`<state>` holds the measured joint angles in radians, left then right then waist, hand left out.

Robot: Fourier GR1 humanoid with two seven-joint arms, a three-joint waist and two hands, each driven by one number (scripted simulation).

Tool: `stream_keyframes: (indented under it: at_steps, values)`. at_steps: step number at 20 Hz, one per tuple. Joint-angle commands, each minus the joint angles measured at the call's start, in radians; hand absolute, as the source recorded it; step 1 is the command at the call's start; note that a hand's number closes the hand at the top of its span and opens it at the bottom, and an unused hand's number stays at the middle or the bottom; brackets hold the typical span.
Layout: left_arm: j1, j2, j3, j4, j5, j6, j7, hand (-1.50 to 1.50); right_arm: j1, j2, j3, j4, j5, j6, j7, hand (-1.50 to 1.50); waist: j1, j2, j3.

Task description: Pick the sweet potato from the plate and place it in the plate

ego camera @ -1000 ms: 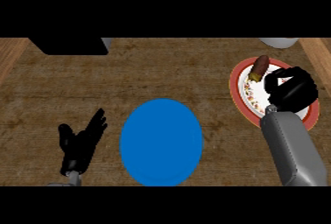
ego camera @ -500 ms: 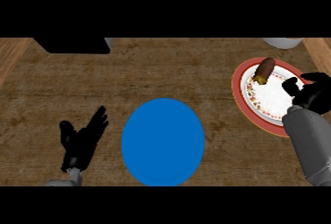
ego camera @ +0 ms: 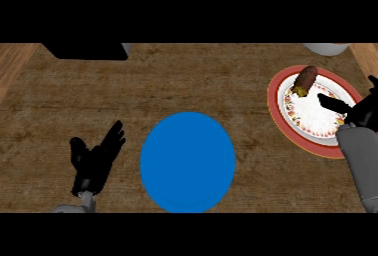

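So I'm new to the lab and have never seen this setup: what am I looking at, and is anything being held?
This is a view from the robot's head, looking steeply down at a wooden counter. The grey forearms entering from below end in black hands. The left hand rests open at lower left, fingers up. The right hand is at the right edge, over the red-rimmed patterned plate, holding nothing. The sweet potato lies at that plate's far rim, untouched. A blue plate sits in the middle with nothing on it. A dark object and a pale one sit at the far edge, too cut off to identify.
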<state>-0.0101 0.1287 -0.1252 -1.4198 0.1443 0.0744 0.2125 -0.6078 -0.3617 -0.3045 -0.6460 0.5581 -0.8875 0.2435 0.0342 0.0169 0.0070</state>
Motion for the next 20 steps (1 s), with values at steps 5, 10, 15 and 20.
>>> stream_keyframes:
  at_steps: [5, 10, 15, 20]
  values:
    - [0.001, 0.019, 0.011, -0.01, 0.001, -0.013, 0.021, 0.0, 0.023, 0.054, -0.203, -0.059, -0.304, -0.053, -0.433, -1.5, -0.006, -0.004, -0.001]
    - [-0.001, 0.001, 0.036, 0.014, 0.009, -0.002, 0.007, 0.0, 0.103, 0.09, -0.303, -0.103, -0.491, 0.101, -0.633, -1.5, -0.027, -0.013, -0.005]
    - [0.032, -0.007, 0.026, -0.022, -0.019, 0.021, 0.004, 0.0, 0.297, 0.107, -0.256, -0.302, -0.558, 0.325, -0.611, -1.5, -0.045, -0.022, -0.007]
    - [0.066, 0.001, 0.031, -0.03, -0.014, 0.0, -0.004, 0.0, 0.532, 0.182, -0.167, -0.514, -0.558, 0.423, -0.582, -1.5, -0.054, -0.023, -0.008]
